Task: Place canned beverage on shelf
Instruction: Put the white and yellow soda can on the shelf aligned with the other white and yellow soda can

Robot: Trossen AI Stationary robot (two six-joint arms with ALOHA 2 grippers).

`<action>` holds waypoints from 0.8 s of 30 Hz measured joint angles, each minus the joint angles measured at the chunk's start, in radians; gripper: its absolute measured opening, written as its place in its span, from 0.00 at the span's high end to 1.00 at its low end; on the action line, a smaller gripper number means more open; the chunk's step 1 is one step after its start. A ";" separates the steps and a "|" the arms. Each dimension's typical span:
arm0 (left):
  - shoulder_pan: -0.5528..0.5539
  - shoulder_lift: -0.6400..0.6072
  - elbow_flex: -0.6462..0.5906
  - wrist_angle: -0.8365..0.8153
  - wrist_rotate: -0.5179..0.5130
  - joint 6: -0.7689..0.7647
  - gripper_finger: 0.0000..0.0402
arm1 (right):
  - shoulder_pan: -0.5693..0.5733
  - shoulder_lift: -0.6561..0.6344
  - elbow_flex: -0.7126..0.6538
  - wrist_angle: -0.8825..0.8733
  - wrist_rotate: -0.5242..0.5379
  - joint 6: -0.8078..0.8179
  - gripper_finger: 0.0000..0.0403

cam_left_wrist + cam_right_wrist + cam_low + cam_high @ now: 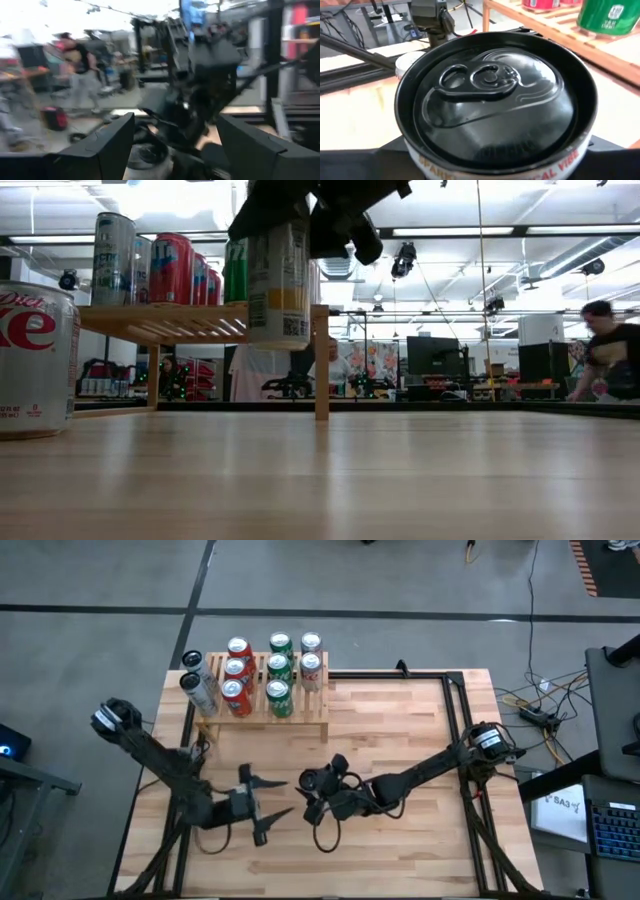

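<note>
Near the middle of the counter, a little toward its front edge, the right tool [312,785] is clamped on a canned beverage [279,275]. The right wrist view looks straight down on the can's dark lid and pull tab, and the low view shows the can hanging upright with its base clear of the counter top, so it is lifted, not standing.

Just beside it, toward the left edge, the left tool [262,808] moves with its fingers [107,145] spread and nothing between them. It appears to be closing in on the can.

Farther out, the shelf [300,718] stands at the back-left part of the counter. Its slatted top carries red and green cans in rows on the left and middle, while the right end of the slats holds silver cans and looks bare only at the front. Two silver cans [199,688] stand on the shelf's left end. A person [606,350] is at work in the room well beyond the counter.

The step in hand looks like the carry: the can is picked up but not yet brought to the shelf. The next move probably calls for the left tool to take the can from the right one, before lowering it upright onto the bare front spot at the right end without knocking the neighbouring green cans [278,668].
</note>
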 joint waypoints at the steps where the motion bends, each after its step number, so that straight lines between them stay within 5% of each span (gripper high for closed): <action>1: 0.017 -0.005 -0.006 -0.036 0.041 -0.046 0.34 | 0.003 0.000 0.001 0.001 0.001 -0.014 0.40; 8: 0.129 -0.014 -0.014 -0.240 0.252 -0.172 0.34 | 0.043 0.000 0.006 0.014 -0.002 -0.150 0.40; 24: 0.162 -0.014 -0.033 -0.247 0.222 -0.203 0.33 | 0.043 -0.001 0.006 0.012 0.002 -0.165 0.40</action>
